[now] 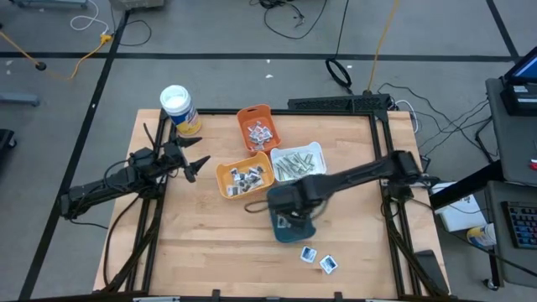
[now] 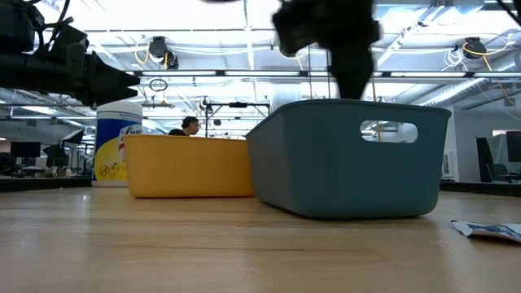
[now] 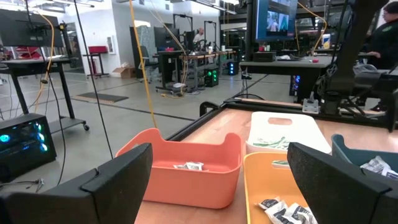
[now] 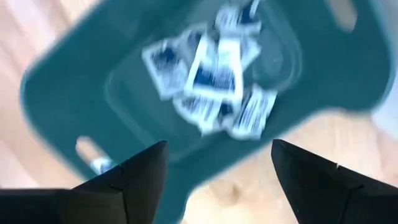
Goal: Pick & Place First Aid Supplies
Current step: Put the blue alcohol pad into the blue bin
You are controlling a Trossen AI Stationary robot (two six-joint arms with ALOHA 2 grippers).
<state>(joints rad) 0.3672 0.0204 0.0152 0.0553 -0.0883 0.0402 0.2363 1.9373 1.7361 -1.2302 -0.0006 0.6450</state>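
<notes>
Two arms are seen over the wooden surface (image 1: 201,243). At the left edge, the left hand (image 1: 197,164) is held above the surface with its fingers spread wide, nothing between them. Just behind it, a white-lidded canister (image 1: 179,109) stands at the back left corner. Toward the middle, four trays are grouped: a darker orange tray (image 1: 257,126) with white sachets, a yellow-orange tray (image 1: 244,177) with dark-printed packets (image 1: 248,176), a white tray (image 1: 299,160) with pale grey-green strips (image 1: 293,164), and, nearest the front, a teal tray (image 1: 295,230). The right hand (image 1: 288,220) is held directly over the teal tray, fingers parted and gripping nothing. Blue-printed sachets (image 4: 214,78) are piled inside that tray. Two more blue-printed packets (image 1: 318,257) are left lying on the surface, just front-right of the teal tray.
</notes>
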